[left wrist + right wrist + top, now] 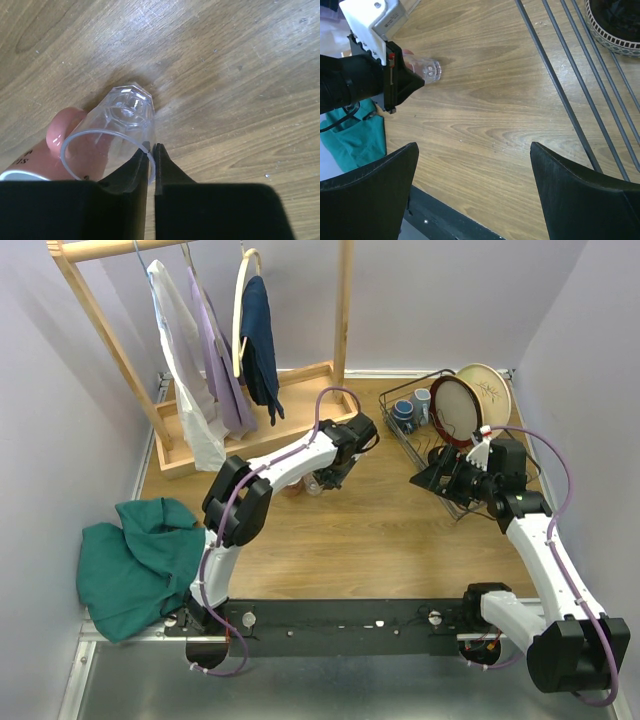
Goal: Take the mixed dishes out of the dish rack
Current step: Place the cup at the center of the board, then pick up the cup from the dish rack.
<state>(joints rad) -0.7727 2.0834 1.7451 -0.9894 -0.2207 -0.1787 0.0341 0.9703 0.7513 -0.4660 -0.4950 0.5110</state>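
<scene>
My left gripper point(151, 150) is shut on the rim of a clear glass point(117, 125), one finger inside it and one outside, low over the wooden table. In the top view that gripper point(325, 478) is mid-table. A pink mug point(57, 142) stands right beside the glass. The dish rack point(420, 445) sits at the back right and holds a cream twig-mark plate point(492, 390), a dark-red-rimmed plate point(457, 412) and small mugs point(405, 415). My right gripper point(432, 476) is open and empty at the rack's near-left corner; its wrist view point(475, 185) shows a patterned bowl point(615, 27).
A wooden clothes rack point(250, 350) with hanging garments stands at the back left. A green cloth point(140, 555) lies at the left edge. Rack wires point(570, 85) run along the table beside my right gripper. Walls close in on both sides.
</scene>
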